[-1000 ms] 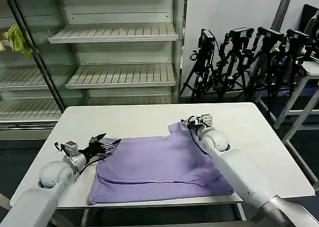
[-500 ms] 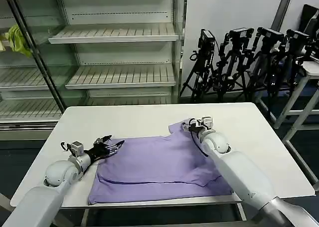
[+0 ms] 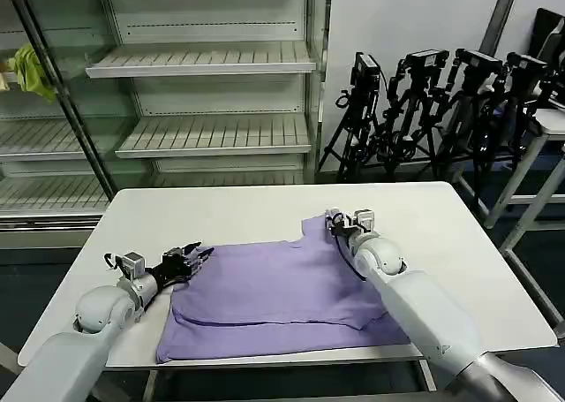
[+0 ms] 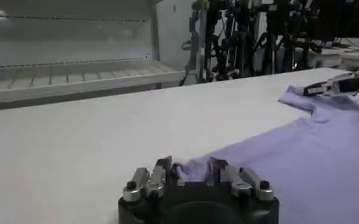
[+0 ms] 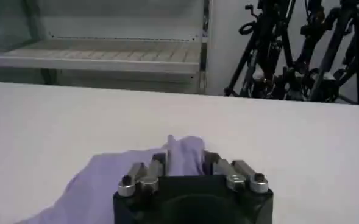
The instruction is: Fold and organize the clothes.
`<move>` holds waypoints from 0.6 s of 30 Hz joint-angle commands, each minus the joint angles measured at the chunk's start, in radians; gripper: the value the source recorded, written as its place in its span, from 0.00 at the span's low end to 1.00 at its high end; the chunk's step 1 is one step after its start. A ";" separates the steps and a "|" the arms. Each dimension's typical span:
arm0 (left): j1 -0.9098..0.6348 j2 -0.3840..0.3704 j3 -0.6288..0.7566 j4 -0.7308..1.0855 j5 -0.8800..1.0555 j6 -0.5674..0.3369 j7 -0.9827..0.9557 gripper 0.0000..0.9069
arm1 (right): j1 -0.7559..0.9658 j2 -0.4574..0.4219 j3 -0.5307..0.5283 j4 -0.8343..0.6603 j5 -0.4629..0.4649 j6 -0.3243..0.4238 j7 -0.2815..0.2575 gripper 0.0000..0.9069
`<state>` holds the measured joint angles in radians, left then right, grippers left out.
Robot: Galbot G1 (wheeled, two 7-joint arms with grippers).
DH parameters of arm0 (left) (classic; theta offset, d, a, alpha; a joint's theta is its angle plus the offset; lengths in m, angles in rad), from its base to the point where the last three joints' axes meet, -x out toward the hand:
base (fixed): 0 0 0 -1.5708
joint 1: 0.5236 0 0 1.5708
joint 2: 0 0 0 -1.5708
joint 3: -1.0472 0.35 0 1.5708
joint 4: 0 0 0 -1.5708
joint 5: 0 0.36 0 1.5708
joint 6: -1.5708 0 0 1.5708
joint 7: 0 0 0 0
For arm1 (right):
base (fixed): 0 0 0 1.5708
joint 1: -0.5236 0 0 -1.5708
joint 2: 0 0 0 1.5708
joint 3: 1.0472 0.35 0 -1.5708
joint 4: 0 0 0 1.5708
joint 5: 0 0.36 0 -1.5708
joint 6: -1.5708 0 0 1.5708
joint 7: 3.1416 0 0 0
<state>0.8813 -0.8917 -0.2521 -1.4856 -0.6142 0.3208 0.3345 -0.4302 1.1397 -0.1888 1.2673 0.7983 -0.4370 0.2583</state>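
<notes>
1. The T-shirt (image 3: pixel 282 296) lies spread on the white table (image 3: pixel 221 212), partly folded, its near edge close to the table's front rim.
2. Left gripper (image 3: pixel 196 256) is low at the shirt's left corner; in the left wrist view its fingers (image 4: pixel 164 167) are still partly open, closing on a bunch of lavender cloth (image 4: pixel 191 170) between them.
3. Right gripper (image 3: pixel 334 218) sits at the far right corner, where the fabric peaks up.
4. In the right wrist view, its fingers (image 5: pixel 157 163) are closed on the raised fold (image 5: pixel 182 152) between them.
</notes>
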 commanded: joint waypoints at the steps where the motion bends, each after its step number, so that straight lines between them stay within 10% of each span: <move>1: 0.006 0.000 -0.005 -0.006 0.001 0.001 -0.002 0.31 | -0.003 -0.002 0.000 0.009 -0.002 0.000 0.001 0.00; 8: 0.012 -0.001 -0.009 -0.014 0.000 -0.002 -0.007 0.10 | -0.018 -0.007 0.004 0.021 -0.010 0.004 0.001 0.00; 18: 0.013 0.000 -0.021 -0.032 -0.007 -0.012 -0.018 0.08 | -0.030 -0.019 0.013 0.048 -0.016 0.008 0.000 0.00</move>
<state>0.8940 -0.8926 -0.2649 -1.5079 -0.6167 0.3162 0.3212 -0.4580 1.1233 -0.1786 1.3032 0.7830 -0.4299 0.2584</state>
